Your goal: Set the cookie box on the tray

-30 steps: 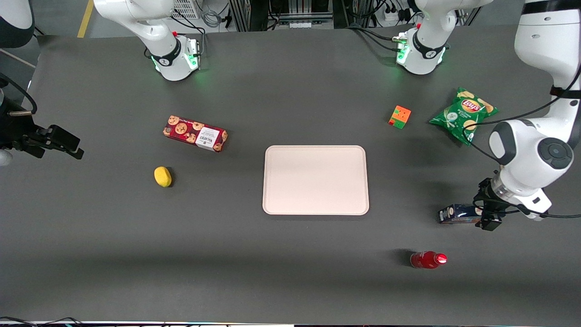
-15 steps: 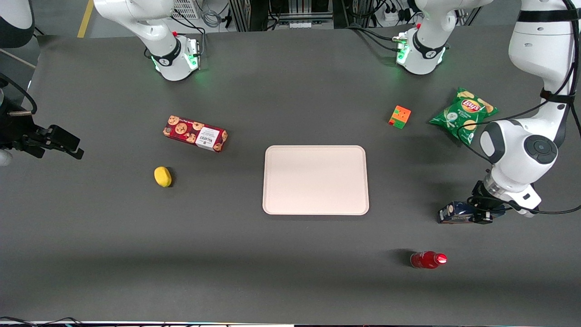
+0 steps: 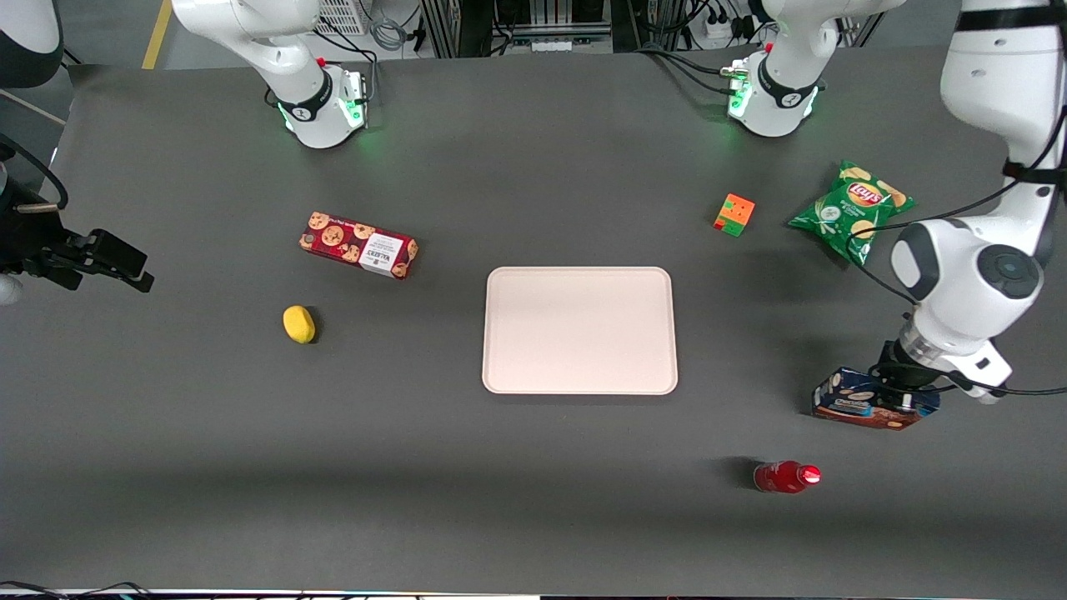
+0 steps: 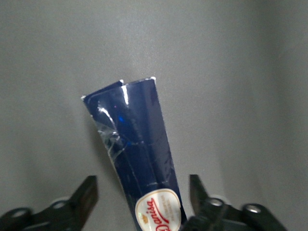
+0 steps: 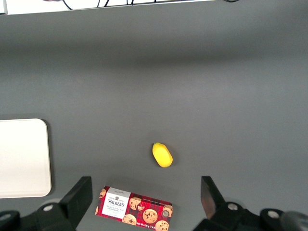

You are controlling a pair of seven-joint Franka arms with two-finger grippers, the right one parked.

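Gripper (image 3: 900, 393) points down from my bent left arm, its fingers (image 4: 86, 195) clamped on the cookie box (image 3: 867, 400), toward the working arm's end, well apart from the tray (image 3: 579, 330).

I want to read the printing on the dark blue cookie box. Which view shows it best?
The left wrist view: the cookie box fills the frame between the tool's fingers, logo readable. The front view shows the cookie box small, under the tool, toward the working arm's end from the tray. The right wrist view misses it.
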